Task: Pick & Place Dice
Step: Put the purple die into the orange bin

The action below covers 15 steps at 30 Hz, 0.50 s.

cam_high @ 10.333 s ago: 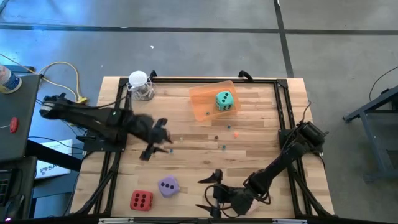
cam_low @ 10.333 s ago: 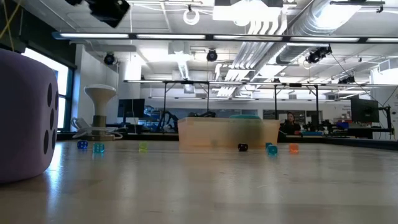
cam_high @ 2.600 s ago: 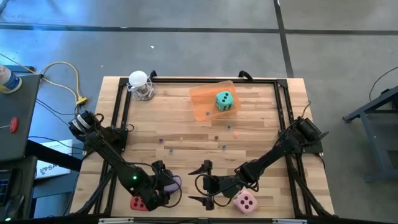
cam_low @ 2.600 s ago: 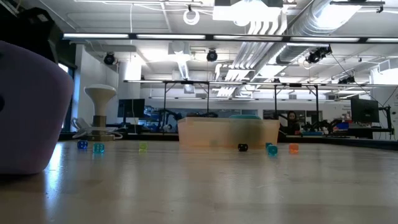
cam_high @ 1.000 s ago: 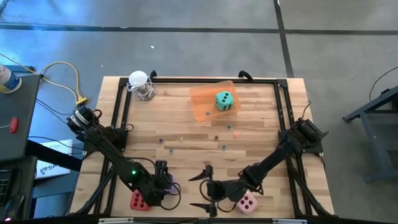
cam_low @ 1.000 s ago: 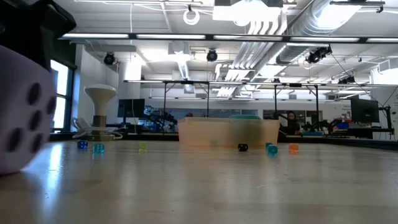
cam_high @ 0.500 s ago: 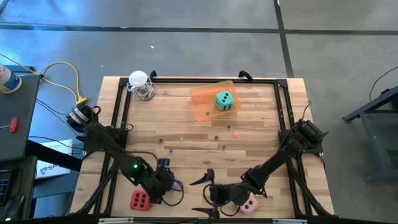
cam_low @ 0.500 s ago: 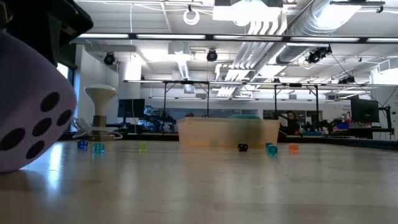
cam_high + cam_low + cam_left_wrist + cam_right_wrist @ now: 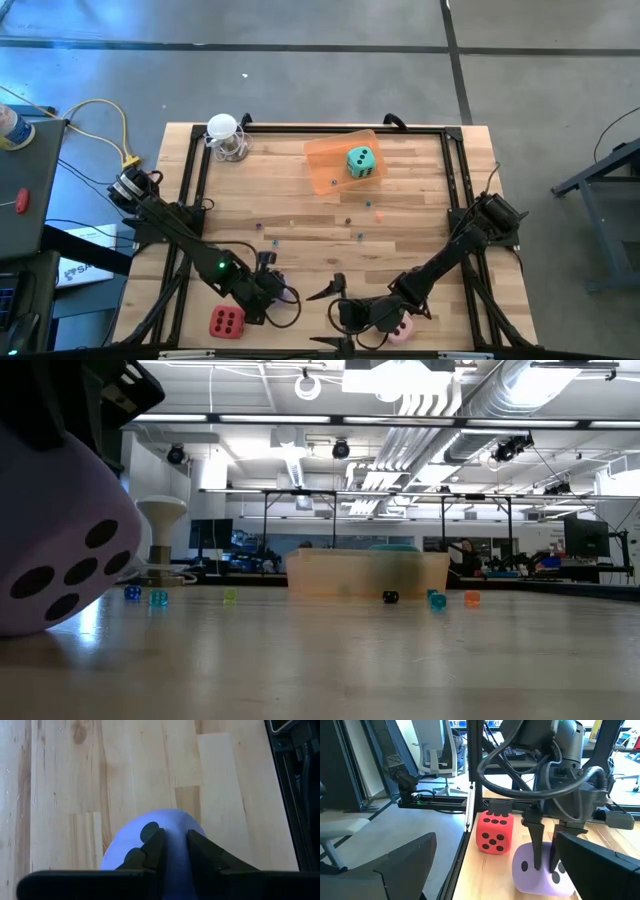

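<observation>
One purple die seemingly tilted in left hand.

Wooden slatted table, orange tray upper centre, red die lower left, pink die lower right, scattered beads mid-table.

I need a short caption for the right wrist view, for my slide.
Left hand pinching the purple die on the table, red die beside it.

Setting: robotics lab or open workshop hall. Evidence: exposed ceiling ducts and strip lights, polished concrete floor, black-framed wooden table, office chair, distant workstations with monitors.
</observation>
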### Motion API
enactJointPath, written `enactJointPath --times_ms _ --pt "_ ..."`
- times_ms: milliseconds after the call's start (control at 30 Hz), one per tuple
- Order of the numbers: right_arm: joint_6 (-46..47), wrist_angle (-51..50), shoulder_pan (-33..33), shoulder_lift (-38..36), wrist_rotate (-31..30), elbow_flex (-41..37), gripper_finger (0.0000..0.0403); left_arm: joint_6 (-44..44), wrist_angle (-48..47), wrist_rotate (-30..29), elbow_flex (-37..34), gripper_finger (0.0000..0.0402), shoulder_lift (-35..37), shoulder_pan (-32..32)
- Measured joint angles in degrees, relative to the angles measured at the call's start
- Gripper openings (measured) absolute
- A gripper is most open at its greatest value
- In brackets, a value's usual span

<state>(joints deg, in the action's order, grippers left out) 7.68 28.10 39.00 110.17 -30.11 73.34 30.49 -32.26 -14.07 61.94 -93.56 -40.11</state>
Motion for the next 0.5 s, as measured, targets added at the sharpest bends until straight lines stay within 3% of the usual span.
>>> enactJointPath --times_ms 500 --pt "0.01 0.00 0.06 0.00 0.02 0.00 0.0400 -8.28 -0.11 -1.73 2.67 0.0052 4.17 -0.16"
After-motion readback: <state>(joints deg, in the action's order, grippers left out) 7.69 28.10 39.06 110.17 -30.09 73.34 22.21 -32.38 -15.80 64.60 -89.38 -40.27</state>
